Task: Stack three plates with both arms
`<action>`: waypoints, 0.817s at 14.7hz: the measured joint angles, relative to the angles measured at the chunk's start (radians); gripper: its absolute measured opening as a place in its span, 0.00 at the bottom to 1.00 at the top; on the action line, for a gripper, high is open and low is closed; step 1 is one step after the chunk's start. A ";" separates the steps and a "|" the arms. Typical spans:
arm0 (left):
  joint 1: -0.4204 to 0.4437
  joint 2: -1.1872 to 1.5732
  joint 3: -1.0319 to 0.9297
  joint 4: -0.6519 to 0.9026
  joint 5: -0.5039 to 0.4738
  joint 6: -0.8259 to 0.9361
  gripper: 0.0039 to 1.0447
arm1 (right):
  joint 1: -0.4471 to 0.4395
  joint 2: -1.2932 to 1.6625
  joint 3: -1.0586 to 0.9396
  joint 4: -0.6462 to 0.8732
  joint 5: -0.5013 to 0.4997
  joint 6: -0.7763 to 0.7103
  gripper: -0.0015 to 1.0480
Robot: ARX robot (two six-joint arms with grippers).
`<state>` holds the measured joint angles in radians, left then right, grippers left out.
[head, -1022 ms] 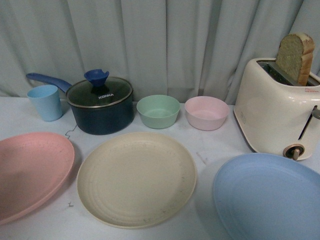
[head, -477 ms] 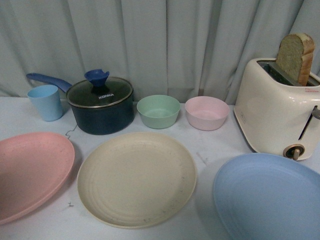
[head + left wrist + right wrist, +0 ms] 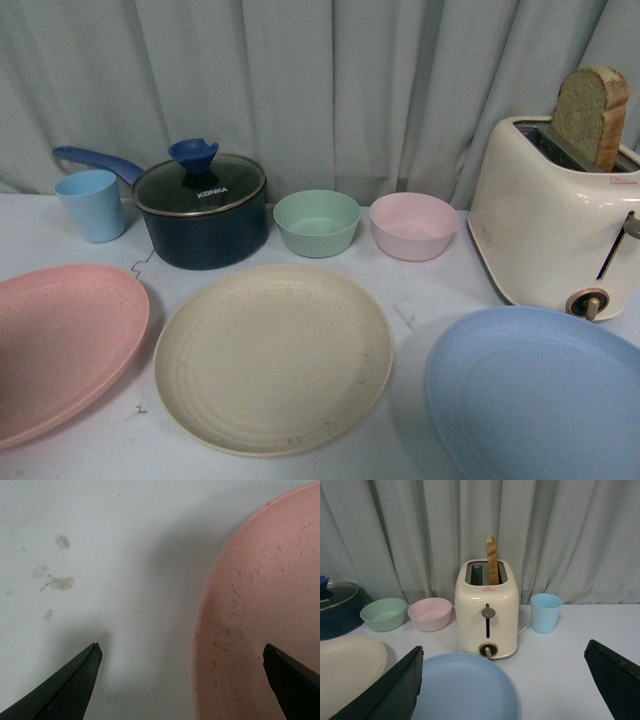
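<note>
the cream toaster (image 3: 555,215) holds a slice of bread (image 3: 592,115) standing up out of its slot. the dark blue pot (image 3: 203,230) sits shut under its glass lid (image 3: 200,186), with a light blue cup (image 3: 92,204) just left of it. the green bowl (image 3: 316,222) and the pink bowl (image 3: 413,225) show only bare insides. three plates lie apart in a row on the white surface (image 3: 425,300), none stacked: the pink plate (image 3: 60,345) left, the cream plate (image 3: 272,355) in the middle, the light blue plate (image 3: 540,395) right. all are matte with faint rings, and the pink and cream ones are speckled. the left tool (image 3: 181,646) is spread wide across the pink plate's edge. the right tool (image 3: 503,647) is spread wide too, gripping nothing, facing the blue plate.
</note>
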<state>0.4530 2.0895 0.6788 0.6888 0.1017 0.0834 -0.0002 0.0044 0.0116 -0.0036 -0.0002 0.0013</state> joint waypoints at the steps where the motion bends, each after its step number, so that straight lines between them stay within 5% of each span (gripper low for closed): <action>1: -0.002 0.008 0.005 0.000 -0.008 -0.022 0.94 | 0.000 0.000 0.000 0.000 0.000 0.000 0.94; 3: -0.006 0.020 0.008 0.005 -0.008 -0.059 0.90 | 0.000 0.000 0.000 0.000 0.000 0.000 0.94; 6: -0.007 0.023 0.000 0.015 0.006 -0.077 0.45 | 0.000 0.000 0.000 0.000 0.000 0.000 0.94; 10: -0.001 0.006 0.000 0.019 0.034 -0.106 0.06 | 0.000 0.000 0.000 0.000 0.000 0.000 0.94; 12: -0.005 -0.018 -0.004 0.011 0.028 -0.114 0.03 | 0.000 0.000 0.000 0.000 0.000 0.000 0.94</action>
<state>0.4477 2.0712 0.6746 0.6998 0.1299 -0.0311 -0.0002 0.0044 0.0116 -0.0036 -0.0006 0.0017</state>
